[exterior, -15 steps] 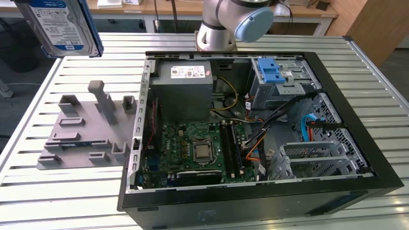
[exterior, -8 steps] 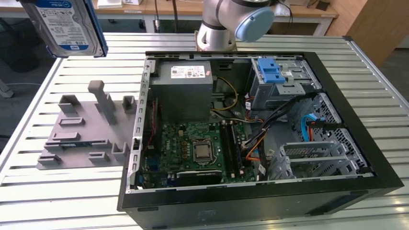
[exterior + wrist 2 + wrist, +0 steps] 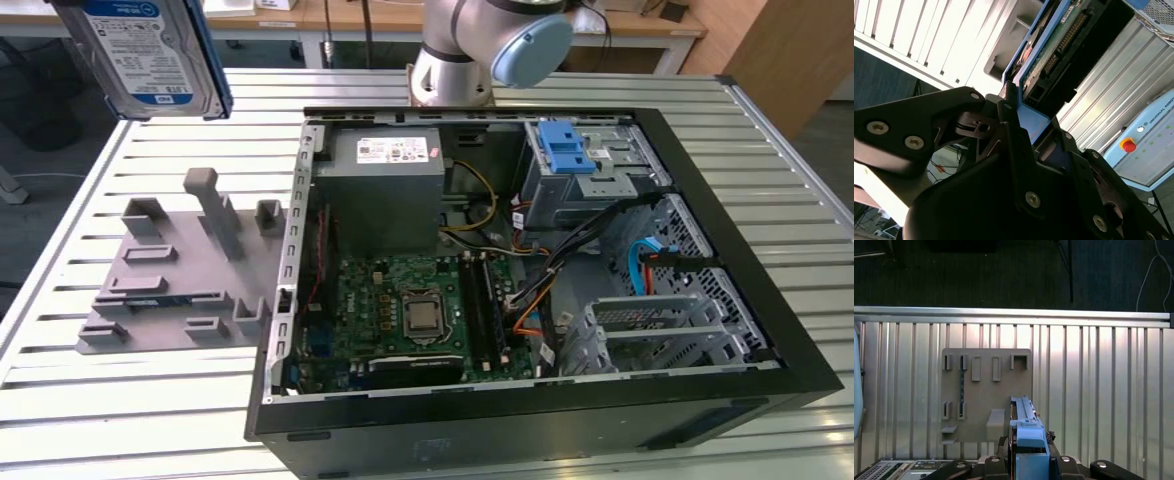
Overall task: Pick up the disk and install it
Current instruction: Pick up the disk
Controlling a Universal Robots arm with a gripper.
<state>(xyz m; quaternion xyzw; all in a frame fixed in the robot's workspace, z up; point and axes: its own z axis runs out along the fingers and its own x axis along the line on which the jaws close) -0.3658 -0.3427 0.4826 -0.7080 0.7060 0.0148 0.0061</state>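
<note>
The disk (image 3: 150,55), a silver hard drive with a white-and-blue label and blue carrier frame, hangs upright in the air at the exterior view's upper left, above the grey slotted fixture (image 3: 180,270). In the second wrist view my gripper (image 3: 1029,122) is shut on the disk (image 3: 1054,45), its black fingers (image 3: 1006,107) clamping the blue frame. In the first wrist view the disk (image 3: 1024,417) stands edge-on between the gripper (image 3: 1030,460) fingers, high over the fixture (image 3: 986,395).
An open computer case (image 3: 747,330) lies on the slatted metal table (image 3: 134,400), to the exterior view's right of the fixture. Inside are a motherboard (image 3: 414,315), a grey power supply (image 3: 387,190) and a drive cage with a blue latch (image 3: 567,150). The arm's base (image 3: 467,50) stands behind.
</note>
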